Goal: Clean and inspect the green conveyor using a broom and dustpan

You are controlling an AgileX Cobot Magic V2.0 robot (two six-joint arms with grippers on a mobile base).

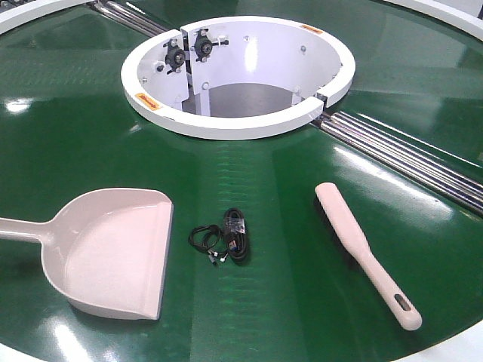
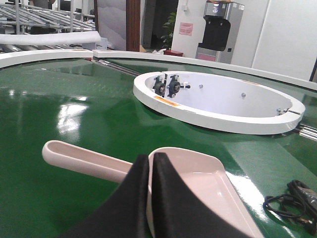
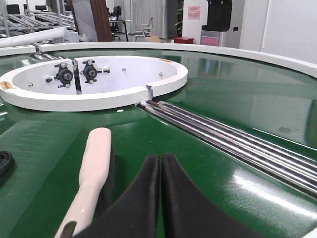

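Left gripper (image 2: 151,156): my jaws are together, pads flush, with nothing between them. In the left wrist view the dustpan (image 2: 198,168) lies just past the tips. Its handle runs off to the left and its scoop to the right. The tips overlap the spot where handle meets scoop; I cannot tell whether they touch it.

Right gripper (image 3: 160,157): jaws also pressed together and holding nothing. The broom (image 3: 94,168) lies just left of the tips, flat side up with dark bristles beneath, and its rounded head points away from me.

Front view: dustpan (image 1: 113,253) at left, mouth facing right; broom (image 1: 362,249) at right, slotted handle end nearest the camera. They are well apart. A black cable bundle (image 1: 226,243) sits between them, nearer the dustpan. Neither gripper shows in this view.

Surface: the green conveyor (image 1: 264,188) is glossy with bright reflections. The white ring (image 1: 226,121) stands beyond the tools, and steel rollers (image 1: 407,154) run out from it to the right.

Room: white walls, a potted plant (image 2: 171,25), a dark dispenser-like unit (image 2: 220,29), and roller racks (image 2: 39,17) at far left.
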